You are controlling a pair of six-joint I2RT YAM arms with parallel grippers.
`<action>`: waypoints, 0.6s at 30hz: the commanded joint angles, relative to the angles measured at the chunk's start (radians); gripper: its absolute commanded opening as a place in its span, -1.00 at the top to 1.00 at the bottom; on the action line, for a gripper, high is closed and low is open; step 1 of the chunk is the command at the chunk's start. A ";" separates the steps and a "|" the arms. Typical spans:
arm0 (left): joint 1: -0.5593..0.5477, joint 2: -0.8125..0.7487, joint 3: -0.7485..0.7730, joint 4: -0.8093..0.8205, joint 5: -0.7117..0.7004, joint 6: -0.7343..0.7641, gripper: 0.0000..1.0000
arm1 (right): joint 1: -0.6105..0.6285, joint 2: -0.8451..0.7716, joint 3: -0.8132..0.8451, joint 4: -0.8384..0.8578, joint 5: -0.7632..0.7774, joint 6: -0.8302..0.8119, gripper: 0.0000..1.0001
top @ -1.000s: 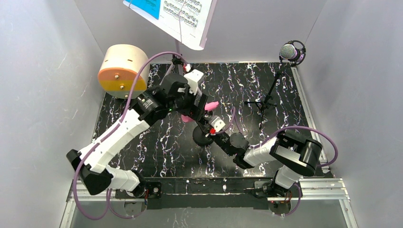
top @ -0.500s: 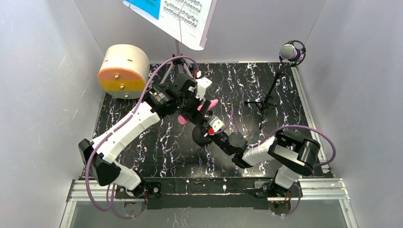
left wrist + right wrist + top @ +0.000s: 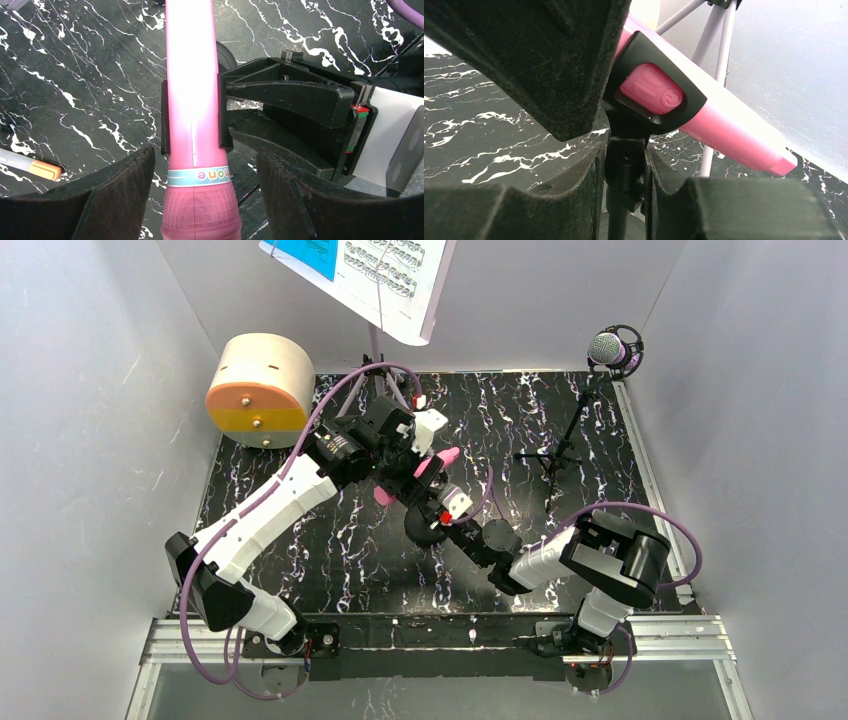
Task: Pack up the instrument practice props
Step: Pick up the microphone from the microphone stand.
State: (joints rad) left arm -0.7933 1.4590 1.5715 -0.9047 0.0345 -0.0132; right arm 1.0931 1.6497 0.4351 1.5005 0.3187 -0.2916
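The pink handheld microphone (image 3: 441,459) (image 3: 192,100) rests tilted in a black clip (image 3: 691,107) atop a short black stand with a round base (image 3: 424,531). My left gripper (image 3: 404,482) (image 3: 204,156) is open and straddles the mic's mesh head, with a gap on each side. My right gripper (image 3: 438,512) (image 3: 624,170) is shut on the black stand's post just under the clip. The silver-mesh purple mic (image 3: 607,347) stands on its tripod (image 3: 560,454) at the back right. Blue and white sheet music (image 3: 370,270) sits on the lilac music stand (image 3: 377,338) at the back.
A round beige and orange drum-shaped case (image 3: 258,390) lies at the back left corner. A marker with an orange cap (image 3: 31,167) lies on the black marbled tabletop (image 3: 330,550). Grey walls close in three sides.
My left arm swung in and brought its gripper down around the pink mic's head, its jaws narrowing. The right gripper kept its hold on the stand.
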 commanded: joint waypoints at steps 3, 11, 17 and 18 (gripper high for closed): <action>0.006 -0.037 -0.002 -0.068 -0.021 0.035 -0.46 | -0.018 0.048 -0.052 -0.161 0.021 -0.063 0.97; 0.007 -0.044 -0.008 -0.067 -0.019 0.038 -0.25 | -0.020 0.049 -0.060 -0.158 0.027 -0.063 0.97; 0.007 -0.058 -0.003 -0.076 -0.052 0.041 -0.26 | -0.026 0.057 -0.067 -0.151 0.027 -0.063 0.97; 0.007 -0.058 -0.002 -0.076 -0.051 0.044 -0.25 | -0.026 0.057 -0.066 -0.151 0.026 -0.065 0.97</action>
State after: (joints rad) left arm -0.7929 1.4425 1.5700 -0.9375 0.0139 0.0093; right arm 1.0794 1.6512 0.4168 1.5246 0.3153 -0.2810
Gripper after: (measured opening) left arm 0.631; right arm 0.358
